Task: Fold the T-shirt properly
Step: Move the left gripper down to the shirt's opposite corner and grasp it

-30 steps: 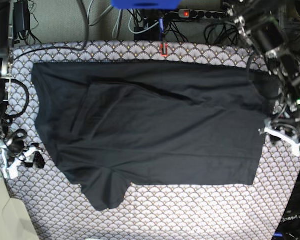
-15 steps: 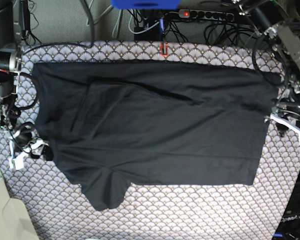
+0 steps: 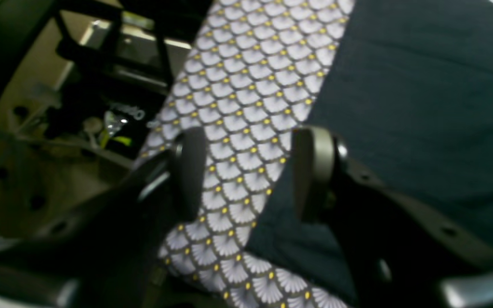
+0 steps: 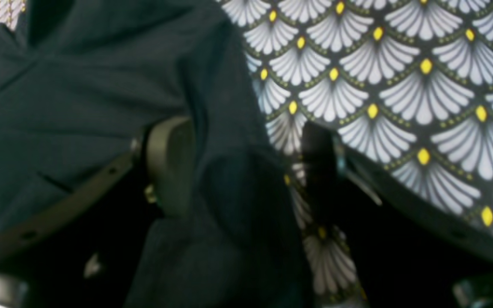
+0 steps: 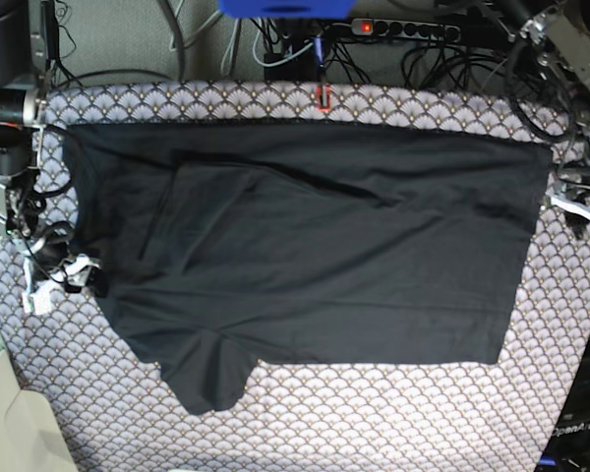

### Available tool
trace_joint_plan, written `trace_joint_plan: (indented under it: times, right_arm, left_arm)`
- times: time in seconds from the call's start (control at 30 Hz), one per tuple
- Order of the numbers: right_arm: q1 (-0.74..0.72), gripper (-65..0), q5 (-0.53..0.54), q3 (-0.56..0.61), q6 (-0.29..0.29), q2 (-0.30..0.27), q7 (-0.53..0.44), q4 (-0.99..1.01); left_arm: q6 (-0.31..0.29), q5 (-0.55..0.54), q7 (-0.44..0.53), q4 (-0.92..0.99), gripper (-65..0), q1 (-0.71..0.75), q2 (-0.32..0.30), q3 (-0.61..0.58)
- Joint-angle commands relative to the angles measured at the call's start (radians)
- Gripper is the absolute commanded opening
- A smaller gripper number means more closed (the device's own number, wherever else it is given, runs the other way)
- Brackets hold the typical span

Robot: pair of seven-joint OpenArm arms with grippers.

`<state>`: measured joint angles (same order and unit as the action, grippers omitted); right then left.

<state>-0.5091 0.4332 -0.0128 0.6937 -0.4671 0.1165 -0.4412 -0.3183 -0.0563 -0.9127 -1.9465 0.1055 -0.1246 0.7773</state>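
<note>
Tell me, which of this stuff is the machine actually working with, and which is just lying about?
Part of the job:
- black T-shirt
- left claw
- right claw

Just lying about:
- patterned tablecloth
- power strip
- cables

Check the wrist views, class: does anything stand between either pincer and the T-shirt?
Nothing visible does. The right pincer already has a fold of the T-shirt between its open jaws. The left pincer straddles the shirt's edge over bare tablecloth.
</note>
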Motion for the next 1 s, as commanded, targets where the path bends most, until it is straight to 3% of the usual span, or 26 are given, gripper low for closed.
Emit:
trace_joint_plan:
  times: [0.0, 0.23, 0.33, 0.5, 0.57, 0.8, 0.97]
  right_arm:
    - [-0.029, -24.0, 0.013, -0.002, 0.004, -0.009, -0.016, -0.015]
    - [-0.027, -26.5, 0.013, -0.002, 0.004, 0.006, -0.016, -0.015]
    - [-0.027, -35.6, 0.013, -0.002, 0.004, 0.008, -0.016, -0.015]
    - [-0.027, -59.0, 0.013, 0.0, 0.004, 0.008, -0.015, -0.015]
    - [-0.027, -64.8, 0.013, 0.0, 0.004, 0.006, -0.015, -0.02]
    - [-0.029, -65.0, 0.013, 0.0, 0.004, -0.011, -0.018, -0.021]
    - [-0.029, -65.0, 0.013, 0.0, 0.004, -0.015, -0.015, -0.021]
  left_arm:
    - [0.0, -0.007, 0.02, -0.021, -33.4, -0.008, -0.013, 0.008]
    - [-0.002, -0.007, 0.02, -0.02, -33.4, 0.012, -0.013, 0.026]
    - [-0.002, -0.007, 0.022, -0.02, -33.4, 0.024, -0.013, 0.026]
    - [-0.002, -0.004, 0.03, -0.012, -33.4, 0.015, -0.016, 0.026]
    - [-0.002, -0.007, 0.031, 0.008, -33.4, -0.002, -0.02, 0.018]
    - [-0.002, 0.0, 0.031, 0.232, -33.4, -0.18, -0.04, 0.015]
    - [0.001, 0.002, 0.033, 0.384, -33.4, -0.332, -0.066, -0.054]
